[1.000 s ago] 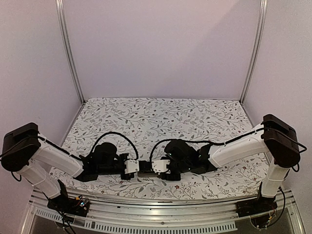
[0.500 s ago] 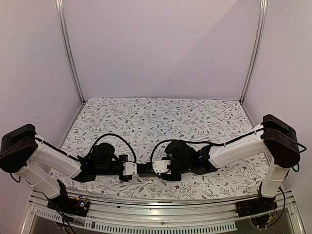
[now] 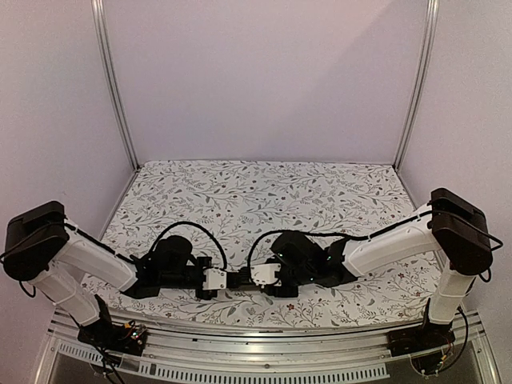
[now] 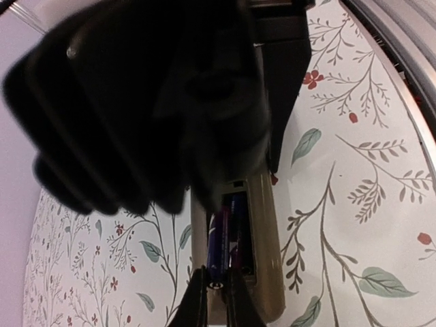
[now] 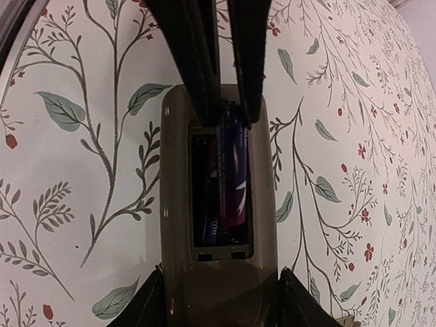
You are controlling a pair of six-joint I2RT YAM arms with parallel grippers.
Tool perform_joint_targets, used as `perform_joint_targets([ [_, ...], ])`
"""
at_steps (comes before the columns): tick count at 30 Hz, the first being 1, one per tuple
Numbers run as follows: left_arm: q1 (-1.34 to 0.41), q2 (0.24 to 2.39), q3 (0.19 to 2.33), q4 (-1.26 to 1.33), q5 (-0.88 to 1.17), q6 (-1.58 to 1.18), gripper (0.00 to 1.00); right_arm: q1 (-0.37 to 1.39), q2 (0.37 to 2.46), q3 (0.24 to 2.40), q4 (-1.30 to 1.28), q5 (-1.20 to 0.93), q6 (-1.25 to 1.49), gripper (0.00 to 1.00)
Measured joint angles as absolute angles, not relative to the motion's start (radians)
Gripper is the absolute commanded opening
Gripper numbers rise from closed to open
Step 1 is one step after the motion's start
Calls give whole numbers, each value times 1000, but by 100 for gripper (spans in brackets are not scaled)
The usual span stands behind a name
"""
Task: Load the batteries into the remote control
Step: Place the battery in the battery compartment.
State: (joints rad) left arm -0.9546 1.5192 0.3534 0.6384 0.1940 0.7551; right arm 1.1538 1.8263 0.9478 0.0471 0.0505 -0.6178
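Note:
The remote control (image 5: pixel 262 204) lies back up on the floral cloth, its dark battery recess open. My right gripper (image 5: pixel 219 303) is shut on the remote's sides at its near end. One battery (image 5: pixel 206 197) lies flat in the recess. The second battery (image 5: pixel 235 177) rests beside it, slightly raised. My left gripper (image 4: pixel 216 300) is shut on that battery's end (image 4: pixel 218 255) and also shows in the right wrist view (image 5: pixel 221 61). In the top view the left gripper (image 3: pixel 226 280) and the right gripper (image 3: pixel 245 278) meet tip to tip, hiding the remote.
The floral cloth (image 3: pixel 264 192) covers the table. The metal rail (image 3: pixel 256 352) of the table's near edge runs close in front of both grippers. Upright frame posts (image 3: pixel 112 80) stand at the back corners.
The left gripper has shifted slightly toward the near edge and stayed tip to tip with the right one. The holds look the same.

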Motion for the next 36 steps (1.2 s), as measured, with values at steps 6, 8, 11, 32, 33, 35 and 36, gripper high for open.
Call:
perform_joint_targets([
  [6,-952,1532,359,639,190,743,0,1154,1826,945,52,52,-618,0],
  [8,-952,1543,364,639,186,740,0,1154,1826,945,52,52,-618,0],
  [11,-956,1557,371,640,178,741,0,1154,1826,945,52,53,-618,0],
  [32,-981,1612,445,587,170,785,0,1154,1831,945,27,70,-610,0],
  [33,-981,1617,448,587,170,783,0,1154,1831,945,25,70,-607,0],
  [35,-981,1632,454,593,170,776,0,1153,1831,942,22,71,-602,0],
  [36,-981,1641,455,600,171,772,0,1152,1831,940,22,71,-599,0],
])
